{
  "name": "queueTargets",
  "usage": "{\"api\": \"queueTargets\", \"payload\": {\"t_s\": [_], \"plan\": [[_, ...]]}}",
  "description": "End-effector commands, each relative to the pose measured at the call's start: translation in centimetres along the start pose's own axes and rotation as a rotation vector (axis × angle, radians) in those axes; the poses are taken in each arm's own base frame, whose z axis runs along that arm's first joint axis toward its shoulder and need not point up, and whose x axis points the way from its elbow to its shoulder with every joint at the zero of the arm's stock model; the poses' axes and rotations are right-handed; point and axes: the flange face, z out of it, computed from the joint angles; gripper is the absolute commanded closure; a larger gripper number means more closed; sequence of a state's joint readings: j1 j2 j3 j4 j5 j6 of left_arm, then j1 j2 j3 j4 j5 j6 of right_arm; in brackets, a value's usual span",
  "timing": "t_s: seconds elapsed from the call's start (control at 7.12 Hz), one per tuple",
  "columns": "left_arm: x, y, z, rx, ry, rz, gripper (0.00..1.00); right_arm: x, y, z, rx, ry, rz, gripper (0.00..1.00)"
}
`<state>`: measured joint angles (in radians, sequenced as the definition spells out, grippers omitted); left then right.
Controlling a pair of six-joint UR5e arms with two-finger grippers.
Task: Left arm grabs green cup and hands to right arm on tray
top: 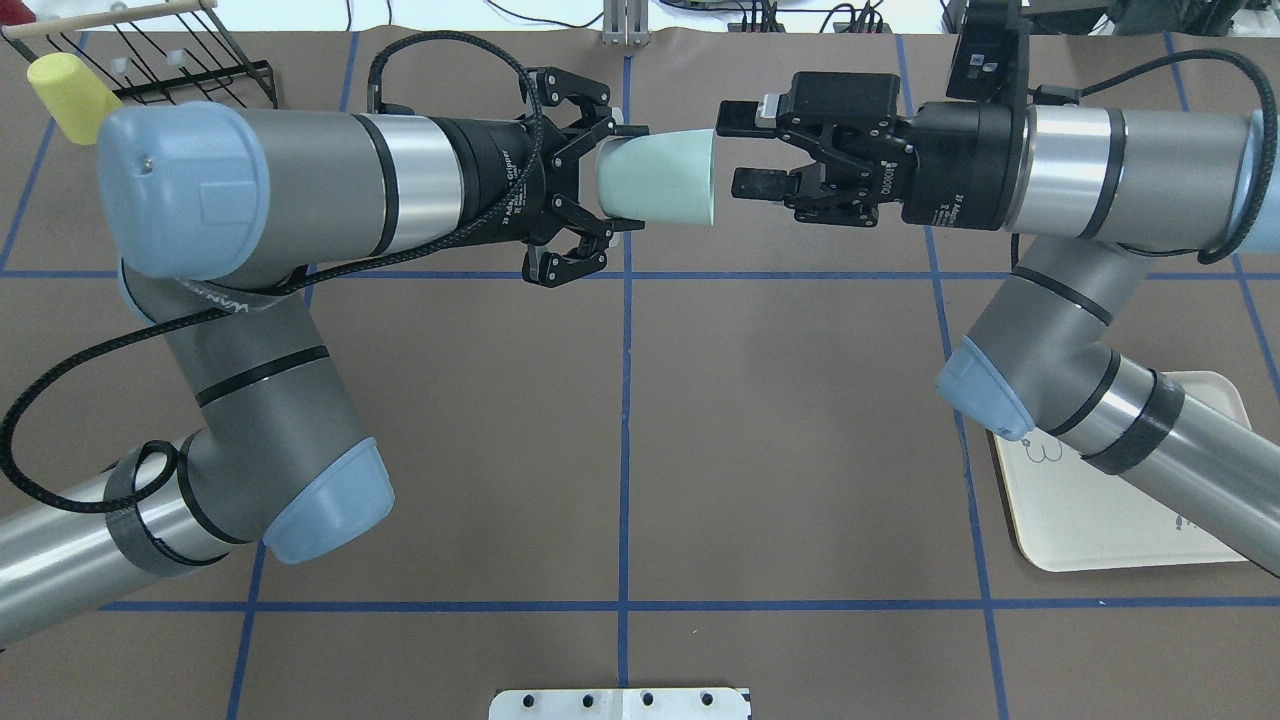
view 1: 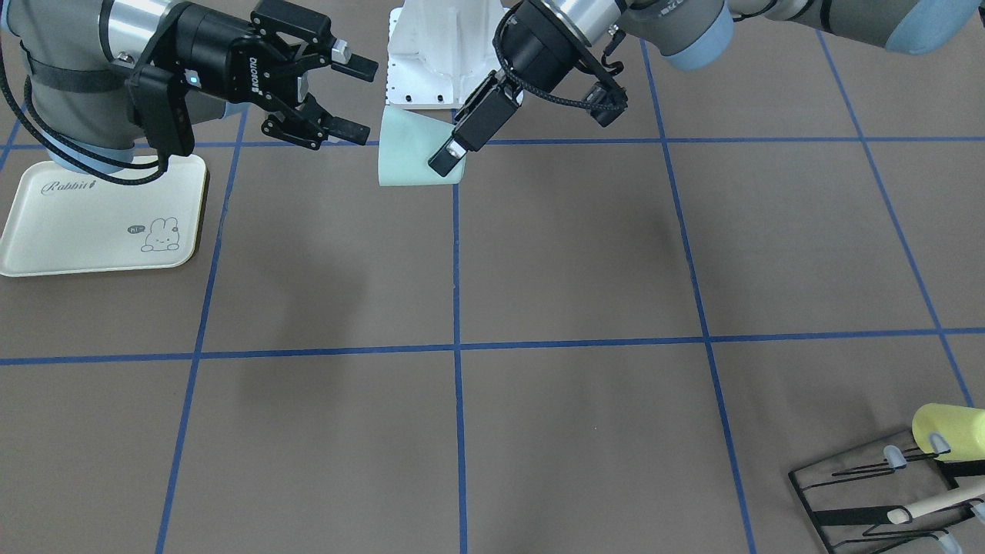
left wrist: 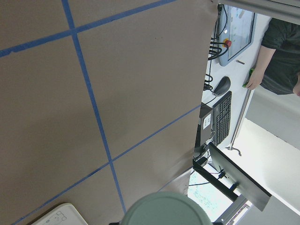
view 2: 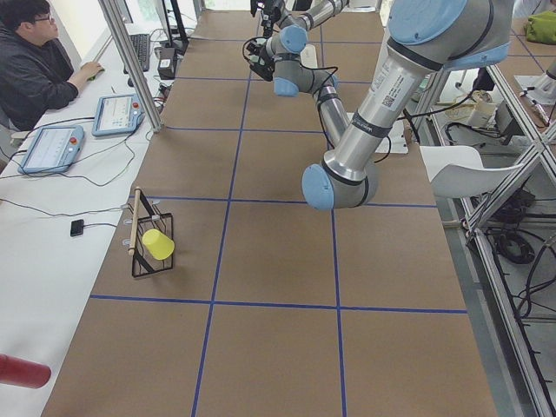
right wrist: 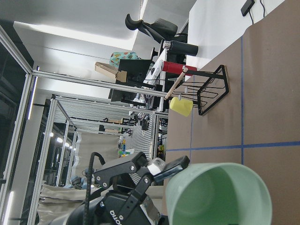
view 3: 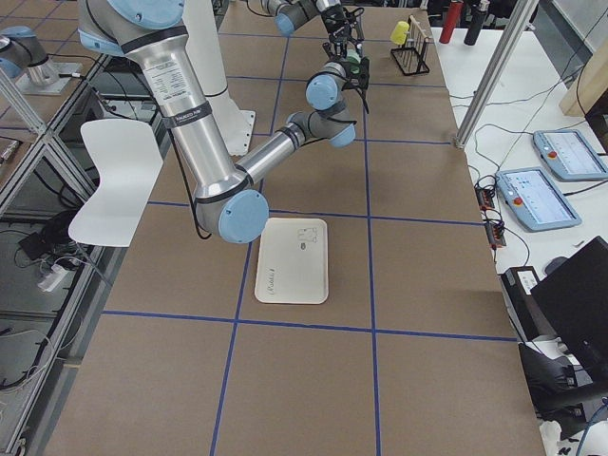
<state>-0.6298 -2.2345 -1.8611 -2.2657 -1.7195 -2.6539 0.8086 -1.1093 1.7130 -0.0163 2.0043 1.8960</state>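
Mid-air, the left arm's black two-finger end effector (top: 612, 185) clenched the small mint-green plastic cup (top: 655, 180) by its base, mouth offered to the right arm's end effector (top: 742, 148), released and just beside it, with the cream rectangular plastic tray (view 1: 100, 215) waiting well apart.

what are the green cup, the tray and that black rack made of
The green cup is likely plastic: a thin, smooth, evenly coloured wall with a matte look and no glaze shine.
The tray is probably plastic or melamine: cream and smooth with a slight sheen, a moulded rounded rim and a printed bunny.
The black rack seems to be metal wire: thin bent rods with a dark matte coating.
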Motion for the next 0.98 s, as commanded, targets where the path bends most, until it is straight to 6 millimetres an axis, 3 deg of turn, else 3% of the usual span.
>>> {"api": "queueTargets", "payload": {"t_s": [0.0, 0.42, 0.84], "plan": [[-0.79, 0.6, 0.28, -0.012, -0.012, -0.004, 1.0, 0.09, -0.13, 0.04, 0.009, 0.0, 0.001, 0.14], [-1.27, 1.0, 0.42, -0.02, -0.02, -0.006, 1.0, 0.25, -0.17, 0.17, 0.01, 0.002, 0.003, 0.14], [-1.32, 1.11, 0.37, -0.023, -0.02, -0.012, 1.0, 0.43, 0.06, 0.37, 0.005, 0.004, 0.007, 0.24]]}}
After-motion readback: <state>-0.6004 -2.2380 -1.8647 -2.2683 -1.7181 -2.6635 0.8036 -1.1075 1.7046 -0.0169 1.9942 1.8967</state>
